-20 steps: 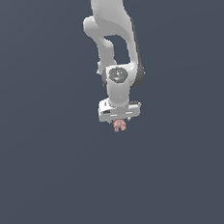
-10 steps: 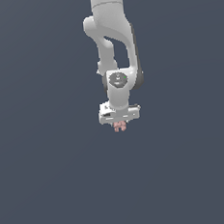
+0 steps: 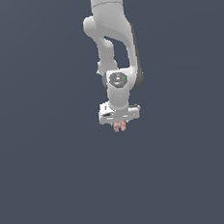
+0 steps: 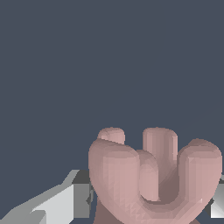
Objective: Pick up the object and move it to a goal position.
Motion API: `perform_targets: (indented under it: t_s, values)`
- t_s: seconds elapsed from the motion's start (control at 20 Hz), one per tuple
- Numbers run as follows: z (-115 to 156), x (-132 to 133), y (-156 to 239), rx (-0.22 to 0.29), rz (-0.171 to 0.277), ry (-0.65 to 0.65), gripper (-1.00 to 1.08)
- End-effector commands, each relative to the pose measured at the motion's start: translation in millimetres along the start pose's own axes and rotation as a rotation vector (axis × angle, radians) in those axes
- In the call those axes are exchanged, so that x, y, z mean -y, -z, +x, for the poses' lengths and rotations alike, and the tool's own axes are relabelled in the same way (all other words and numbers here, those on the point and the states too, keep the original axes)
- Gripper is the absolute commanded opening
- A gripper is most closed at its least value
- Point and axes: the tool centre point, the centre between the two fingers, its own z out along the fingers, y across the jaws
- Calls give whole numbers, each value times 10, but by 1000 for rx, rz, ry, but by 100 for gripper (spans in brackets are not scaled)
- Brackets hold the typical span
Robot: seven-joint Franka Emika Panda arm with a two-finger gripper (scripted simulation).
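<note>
Pinkish-tan and lumpy, the object [image 3: 119, 127] sits pinched in our claw [image 3: 119, 128], which hangs straight down from the white arm [image 3: 113, 46] in the middle of the exterior view. Only its small rounded lobes peek out under the claw's pale body there. In the wrist view the object [image 4: 153, 175] fills the lower middle and right of the frame close to the lens, several stubby lobes rising from a shared base, with a grey-white finger [image 4: 65, 202] pressed against one flank and a sliver of the other finger at the opposite edge. So we read the claw as clenched on the object, not yet carrying it.

All around is flat dark blue-grey; we see no shadow, no marker for the goal, and nothing that tells us that the object has left the ground.

What worries us is the grip. The lobes are rounded and uneven, so the fingers likely bear on curved spots and not on flat faces. A sharp swing or sudden stop could make the piece twist between the fingers or slip out. Because the object is so small beside the claw, a slight shift could leave little of it held. Moving steadily, we judge, is the safer course toward the goal.
</note>
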Motion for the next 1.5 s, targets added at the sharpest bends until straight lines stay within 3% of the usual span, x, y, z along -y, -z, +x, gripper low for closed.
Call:
perform_targets:
  t_s: [0.0,0.4,1.15,1.45]
  values:
    - [7,-28,9,0,0,0,-100]
    - [120,-416,148,0,0,0,-100]
    - [581,-1889,671,1,0,0,-100]
    - [733,-2317,822,1,0,0,-100]
